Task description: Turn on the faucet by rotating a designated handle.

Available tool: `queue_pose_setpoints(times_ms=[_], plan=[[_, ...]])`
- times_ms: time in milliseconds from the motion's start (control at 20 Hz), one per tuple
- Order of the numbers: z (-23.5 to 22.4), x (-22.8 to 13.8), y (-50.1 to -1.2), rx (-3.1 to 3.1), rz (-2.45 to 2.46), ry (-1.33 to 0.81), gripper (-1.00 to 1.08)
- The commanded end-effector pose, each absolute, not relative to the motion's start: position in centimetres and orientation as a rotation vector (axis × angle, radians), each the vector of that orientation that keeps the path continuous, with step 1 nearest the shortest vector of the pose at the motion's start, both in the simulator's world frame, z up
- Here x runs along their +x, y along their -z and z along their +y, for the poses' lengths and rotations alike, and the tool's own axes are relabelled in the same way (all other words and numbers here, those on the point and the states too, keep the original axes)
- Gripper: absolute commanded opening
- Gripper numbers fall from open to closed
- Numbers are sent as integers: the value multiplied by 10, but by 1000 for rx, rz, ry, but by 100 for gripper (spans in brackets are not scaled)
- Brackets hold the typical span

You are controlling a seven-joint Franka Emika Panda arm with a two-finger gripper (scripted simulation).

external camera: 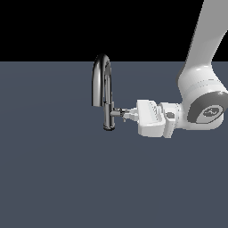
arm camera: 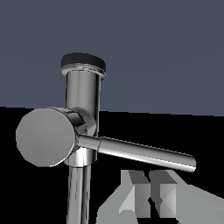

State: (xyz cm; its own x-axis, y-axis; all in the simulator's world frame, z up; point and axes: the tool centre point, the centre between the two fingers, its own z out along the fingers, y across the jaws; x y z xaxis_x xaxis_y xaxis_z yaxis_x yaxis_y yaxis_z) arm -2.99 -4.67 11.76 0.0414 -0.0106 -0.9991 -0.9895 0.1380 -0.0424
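The chrome faucet (external camera: 101, 80) stands on the grey floor, its arched spout above a slim post. The handle (external camera: 117, 112) is a short stub on the post, pointing toward the exterior view's right. My gripper (external camera: 127, 115) is level with the stub, its fingertips right at the handle's end. In the wrist view the post (arm camera: 83, 98) carries the round stub cap (arm camera: 43, 136) and the thin lever (arm camera: 146, 153). The gripper (arm camera: 148, 177) sits just beside the lever, fingers close together with nothing between them. I cannot tell if they touch the lever.
The flat grey-blue floor (external camera: 53, 169) stretches all around the faucet. My white arm (external camera: 200, 89) comes in from the exterior view's right, above and behind the gripper. Nothing else stands on the floor.
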Motion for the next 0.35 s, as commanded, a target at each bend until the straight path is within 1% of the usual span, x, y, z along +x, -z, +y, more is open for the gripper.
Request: queue_pose_setpoints(times_ms=[0, 300], plan=[[-41, -38, -93, -1123, 1258, -1094, -100], [-37, -45, -65, -1121, 1259, -1107, -100]])
